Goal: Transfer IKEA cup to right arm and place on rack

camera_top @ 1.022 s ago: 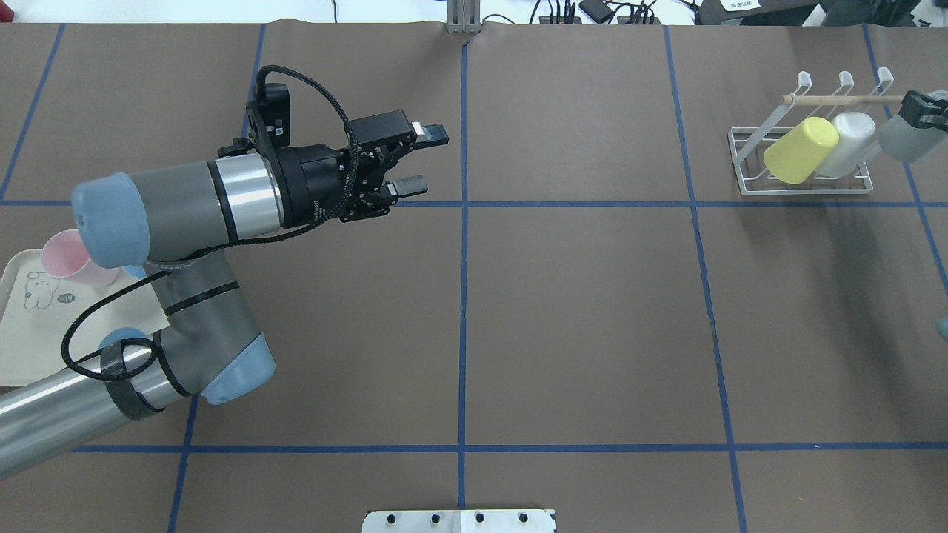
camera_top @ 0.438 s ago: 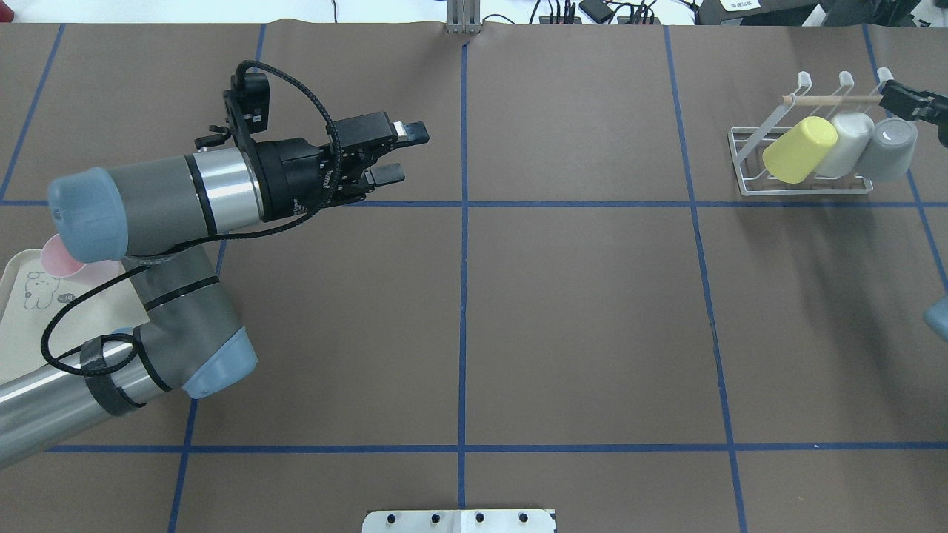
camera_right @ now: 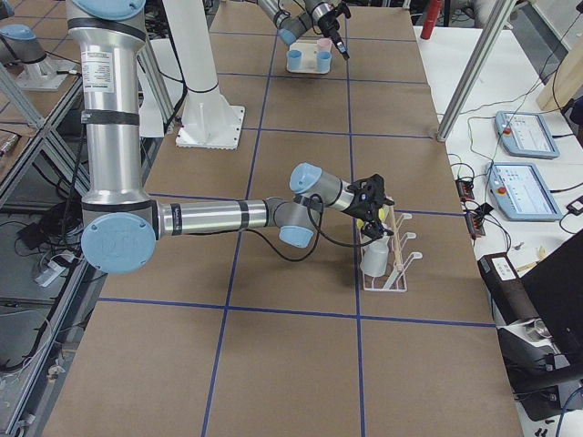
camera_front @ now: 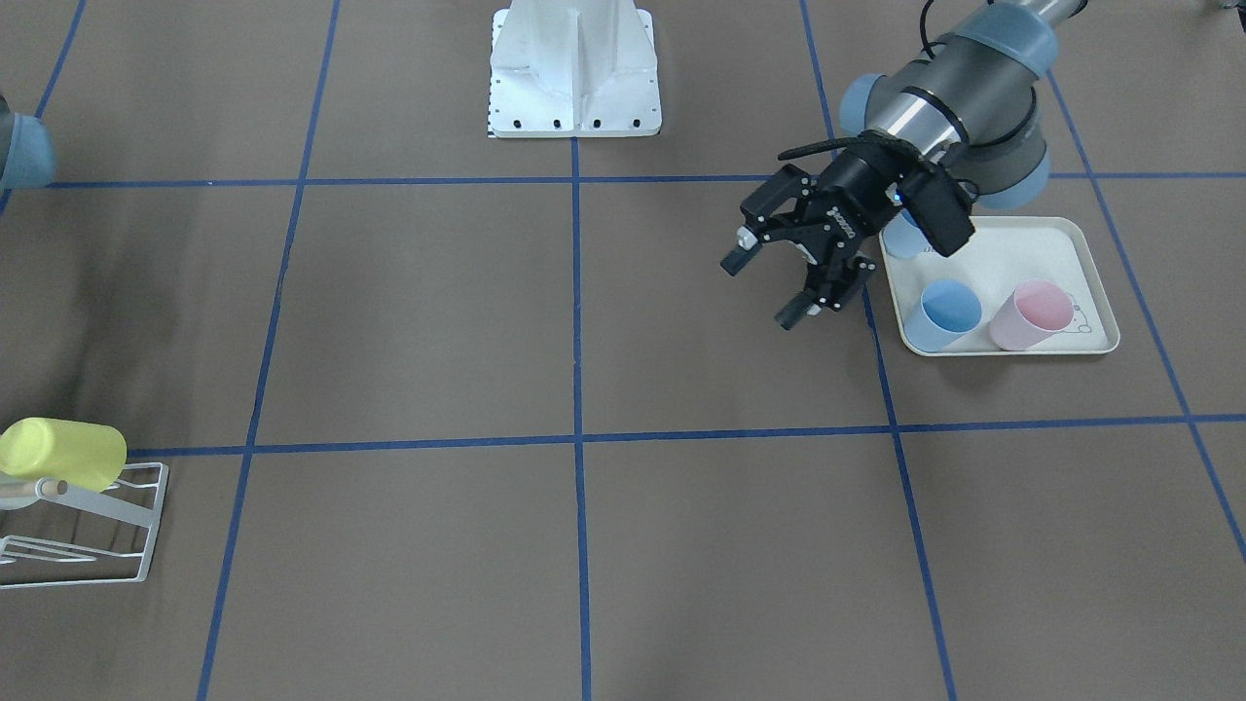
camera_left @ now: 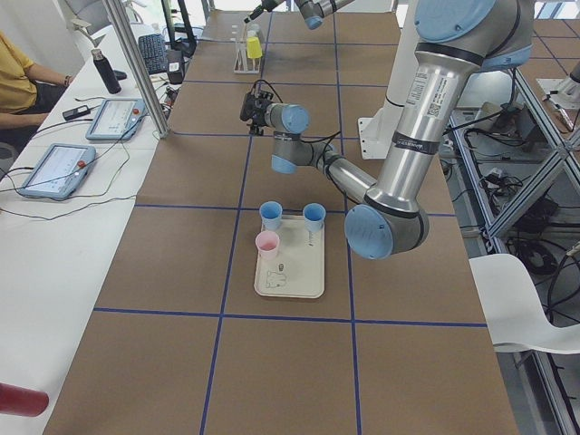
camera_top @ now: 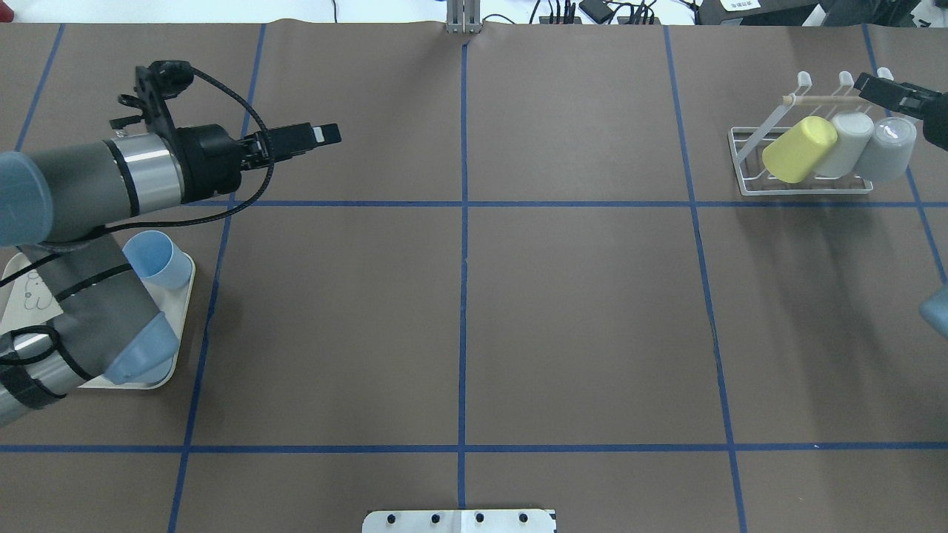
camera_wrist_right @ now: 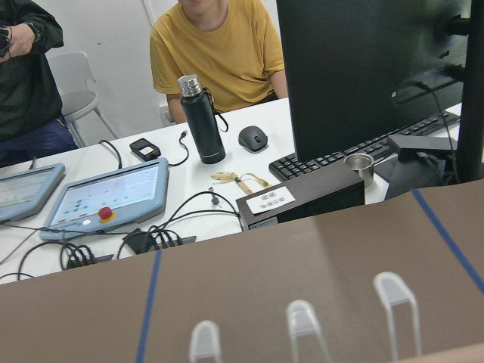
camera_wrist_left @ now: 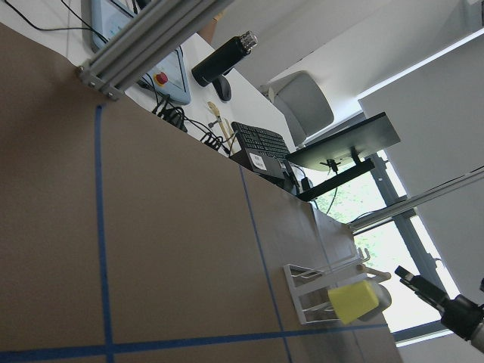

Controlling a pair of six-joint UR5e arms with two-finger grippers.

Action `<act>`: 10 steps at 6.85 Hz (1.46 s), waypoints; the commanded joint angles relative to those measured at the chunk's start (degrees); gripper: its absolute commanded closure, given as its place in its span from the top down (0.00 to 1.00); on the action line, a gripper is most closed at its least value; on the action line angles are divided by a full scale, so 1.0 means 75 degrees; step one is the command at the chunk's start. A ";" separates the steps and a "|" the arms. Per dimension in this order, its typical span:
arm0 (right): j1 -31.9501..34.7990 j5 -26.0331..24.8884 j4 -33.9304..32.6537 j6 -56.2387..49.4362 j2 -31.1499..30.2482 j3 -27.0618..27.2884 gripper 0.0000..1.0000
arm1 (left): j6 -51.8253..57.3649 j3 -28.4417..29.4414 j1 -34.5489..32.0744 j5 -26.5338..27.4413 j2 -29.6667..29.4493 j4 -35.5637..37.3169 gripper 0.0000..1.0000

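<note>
Three cups lean on the white wire rack [camera_top: 803, 190] at the far right: a yellow one [camera_top: 798, 150], a white one [camera_top: 844, 143] and a grey IKEA cup [camera_top: 886, 150] at the right end. My right gripper [camera_top: 881, 90] hovers just behind the grey cup, over the wooden rod, open and holding nothing. In the front-facing view only the rack's end [camera_front: 97, 545] and the yellow cup [camera_front: 63, 453] show. My left gripper [camera_front: 766, 289] is open and empty, in the air beside the tray; from overhead the left gripper [camera_top: 326, 135] shows edge-on.
A cream tray [camera_front: 1012, 255] at the left end holds a blue cup [camera_front: 944, 312], a pink cup [camera_front: 1032, 313] and another blue cup [camera_front: 903, 239] partly behind my left wrist. Beyond the table's far edge is a desk with tablets, and a person [camera_wrist_right: 219, 53].
My right gripper let go of the grey cup, which now leans on the rack, and drew back. My left arm pulled back to the left and rolled its wrist.
</note>
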 commanded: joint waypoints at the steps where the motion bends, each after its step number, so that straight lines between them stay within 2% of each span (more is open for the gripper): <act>1: -0.0004 0.0590 -0.0046 0.0996 -0.0006 0.0598 1.00 | 0.2541 -0.0454 -0.0875 -0.0041 0.1389 0.0495 0.98; 3: -0.0539 0.0510 -0.0034 0.1535 0.0006 0.0903 1.00 | 0.4620 -0.0388 -0.1510 -0.0296 0.2224 0.0824 0.98; 5: -0.0974 0.0498 -0.0022 0.1796 0.0006 0.1279 1.00 | 0.6926 0.0568 -0.2724 -0.1604 0.2392 0.0848 0.98; 6: -0.1115 0.0498 -0.0022 0.1889 0.0017 0.1315 1.00 | 0.7285 0.0957 -0.3114 -0.2122 0.2392 0.0894 0.98; 7: -0.1186 0.0521 0.0012 0.1902 0.0006 0.1315 1.00 | 0.7230 0.0984 -0.3118 -0.2556 0.2438 0.1939 0.99; 8: -0.1350 0.0486 0.0013 0.1914 0.0052 0.1304 1.00 | 0.7195 0.0926 -0.3118 -0.2804 0.2462 0.2494 0.99; 9: -0.1421 0.0486 0.0013 0.1925 0.0134 0.1280 1.00 | 0.6974 0.0914 -0.3130 -0.3654 0.2532 0.2987 0.99; 10: -0.1456 0.0486 0.0013 0.1972 0.0146 0.1280 1.00 | 0.6903 0.0520 -0.3130 -0.3998 0.2533 0.4002 0.99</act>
